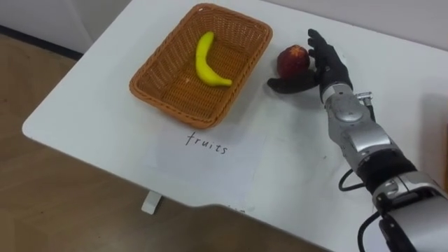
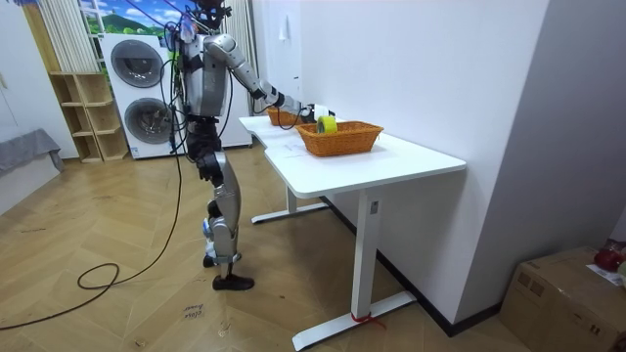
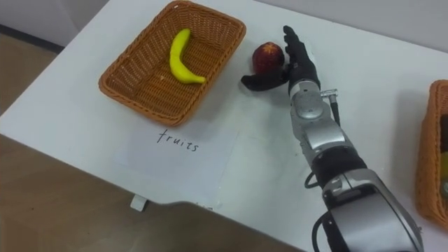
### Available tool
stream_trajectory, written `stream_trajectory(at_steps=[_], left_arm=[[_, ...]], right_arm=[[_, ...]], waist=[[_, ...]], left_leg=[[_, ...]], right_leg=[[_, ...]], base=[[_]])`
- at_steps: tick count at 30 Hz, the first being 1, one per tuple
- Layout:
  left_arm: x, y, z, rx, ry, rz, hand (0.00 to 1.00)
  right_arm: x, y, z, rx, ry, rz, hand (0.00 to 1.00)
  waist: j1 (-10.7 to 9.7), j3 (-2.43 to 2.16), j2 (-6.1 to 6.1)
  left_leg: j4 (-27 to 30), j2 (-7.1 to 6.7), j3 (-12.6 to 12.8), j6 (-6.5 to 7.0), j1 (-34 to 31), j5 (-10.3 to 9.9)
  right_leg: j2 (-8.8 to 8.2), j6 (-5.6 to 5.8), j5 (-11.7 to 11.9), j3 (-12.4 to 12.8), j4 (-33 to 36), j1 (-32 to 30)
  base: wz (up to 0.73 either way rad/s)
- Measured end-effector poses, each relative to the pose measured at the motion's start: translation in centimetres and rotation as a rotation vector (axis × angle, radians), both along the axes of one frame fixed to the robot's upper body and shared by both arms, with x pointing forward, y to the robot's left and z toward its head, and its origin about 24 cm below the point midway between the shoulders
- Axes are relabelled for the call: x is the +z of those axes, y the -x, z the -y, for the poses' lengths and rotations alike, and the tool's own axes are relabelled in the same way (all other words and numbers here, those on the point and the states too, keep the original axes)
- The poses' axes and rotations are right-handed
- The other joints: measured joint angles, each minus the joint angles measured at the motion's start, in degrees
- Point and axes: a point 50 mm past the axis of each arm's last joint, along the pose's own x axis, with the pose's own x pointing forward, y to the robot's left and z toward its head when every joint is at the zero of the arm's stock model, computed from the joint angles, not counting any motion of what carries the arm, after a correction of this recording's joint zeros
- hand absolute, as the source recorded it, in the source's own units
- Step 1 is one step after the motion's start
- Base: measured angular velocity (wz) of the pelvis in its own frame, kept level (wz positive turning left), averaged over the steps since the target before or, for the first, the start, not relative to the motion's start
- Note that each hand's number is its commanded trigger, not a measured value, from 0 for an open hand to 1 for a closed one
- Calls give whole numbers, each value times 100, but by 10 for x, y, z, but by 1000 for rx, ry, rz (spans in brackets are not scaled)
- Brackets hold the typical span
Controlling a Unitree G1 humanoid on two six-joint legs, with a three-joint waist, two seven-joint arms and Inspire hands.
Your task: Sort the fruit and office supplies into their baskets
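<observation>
Reaching out over the white worktop [image 1: 98, 105], the right hand [image 1: 326, 73] is lying open beside the fruit basket. Its fingers [image 1: 320, 47] are pointing straight away from the robot and its thumb [image 1: 283, 85] is sticking out sideways toward the basket. A red apple [image 1: 292, 59] is sitting on the worktop in the crook between thumb and fingers, seemingly touching the fingers, not clasped.

Just beside the apple, a wicker basket [image 1: 164, 45] is standing with a yellow banana [image 1: 204, 61] lying inside it. A handwritten paper sheet [image 1: 210, 150] is lying on the worktop against the basket's near side. A second wicker basket [image 3: 434, 150] is showing at the robot's far right.

In the room view the robot is standing at the worktop's end, right arm stretched forward, with washing machines [image 2: 140, 93] behind it.
</observation>
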Motion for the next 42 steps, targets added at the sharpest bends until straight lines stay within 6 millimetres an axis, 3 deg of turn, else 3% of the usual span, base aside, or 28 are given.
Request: stream_trajectory(at_steps=[12, 13, 28, 31, 42], left_arm=[[-3, 11, 0, -2, 19, -60, 0], [-3, 12, 0, -1, 17, -65, 0], [-3, 8, -1, -24, 9, -71, 0], [-3, 8, -2, -25, 7, -73, 0], [-2, 7, -5, -27, 14, -76, 0]], right_arm=[[-5, 2, 2, 16, 91, -8, 0], [-6, 2, 2, 15, 94, -9, 100], [-2, 0, 16, -28, 234, 6, 100], [-2, 0, 15, -26, 227, 4, 100], [-5, 0, 6, 13, 181, -11, 100]], waist=[[25, 4, 11], [26, 4, 11], [10, 34, -75], [8, 43, -146], [12, 33, -169]], left_leg=[[-5, -17, -8, 6, 15, 4], [-5, -20, -15, 7, 14, 5], [-50, -44, -37, 17, -2, 12], [-60, -44, -37, 17, -5, 12], [-45, -44, -56, 18, -13, 13]], right_leg=[[19, 0, 0, -27, 3, 5], [16, 1, 0, -28, 4, 9], [6, 4, -2, -11, 7, 9], [11, 4, -2, -13, 0, 3], [1, 5, -2, -15, 2, 6]], base=[[0], [0], [0], [0], [0]])
